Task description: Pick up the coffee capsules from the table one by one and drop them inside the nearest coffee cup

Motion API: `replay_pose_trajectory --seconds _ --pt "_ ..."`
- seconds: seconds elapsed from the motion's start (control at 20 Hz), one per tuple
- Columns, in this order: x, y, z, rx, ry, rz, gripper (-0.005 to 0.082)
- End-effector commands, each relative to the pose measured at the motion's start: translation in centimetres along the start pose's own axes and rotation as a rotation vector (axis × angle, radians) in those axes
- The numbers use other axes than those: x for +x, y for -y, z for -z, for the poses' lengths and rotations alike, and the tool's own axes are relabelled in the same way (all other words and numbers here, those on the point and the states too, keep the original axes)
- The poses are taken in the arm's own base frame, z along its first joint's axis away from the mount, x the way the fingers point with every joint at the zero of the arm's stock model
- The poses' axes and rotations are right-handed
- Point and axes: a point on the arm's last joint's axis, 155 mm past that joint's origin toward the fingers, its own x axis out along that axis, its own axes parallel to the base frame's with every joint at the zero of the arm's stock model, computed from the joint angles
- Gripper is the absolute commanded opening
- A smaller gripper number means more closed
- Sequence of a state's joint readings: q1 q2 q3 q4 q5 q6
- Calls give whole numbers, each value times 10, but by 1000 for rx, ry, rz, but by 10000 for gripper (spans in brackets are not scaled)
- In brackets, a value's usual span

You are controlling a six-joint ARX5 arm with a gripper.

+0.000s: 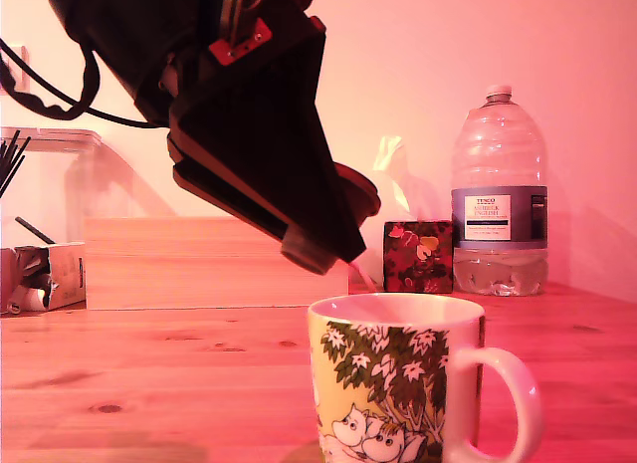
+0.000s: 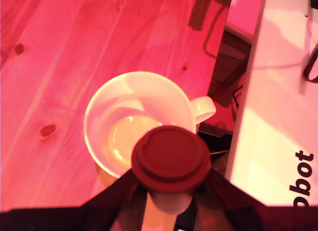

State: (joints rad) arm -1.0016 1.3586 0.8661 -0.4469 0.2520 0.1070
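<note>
My gripper (image 1: 333, 239) hangs tilted just above the white leaf-and-flower printed coffee cup (image 1: 398, 383), which stands on the pine table (image 1: 149, 383) near the camera. It is shut on a dark reddish-brown coffee capsule (image 1: 358, 191). In the wrist view the capsule (image 2: 170, 159) shows its round flat face between the dark fingers (image 2: 119, 198). It sits over the cup's rim (image 2: 99, 107) on the handle side. The cup's inside looks bare, with only its pale bottom showing. I see no other capsules on the table (image 2: 74, 52).
Behind the cup stand a plain wooden box (image 1: 199, 264), a dark floral box (image 1: 418, 256) and a large water bottle (image 1: 499, 199). A clear container (image 1: 50, 174) and a small carton (image 1: 45, 276) sit at the exterior view's left. A white lettered panel (image 2: 278, 116) lies past the table's edge.
</note>
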Motion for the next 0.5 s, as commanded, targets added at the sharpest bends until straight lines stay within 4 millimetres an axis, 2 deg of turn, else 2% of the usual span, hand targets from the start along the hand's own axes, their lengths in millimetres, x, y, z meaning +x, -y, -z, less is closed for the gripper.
replay_pose_trajectory --seconds 0.0,0.25,0.45 --pt "-1 -5 -3 -4 23 -16 197" --pt "-1 -8 -25 18 109 -26 196" --pt "-1 -9 -32 26 137 -30 196"
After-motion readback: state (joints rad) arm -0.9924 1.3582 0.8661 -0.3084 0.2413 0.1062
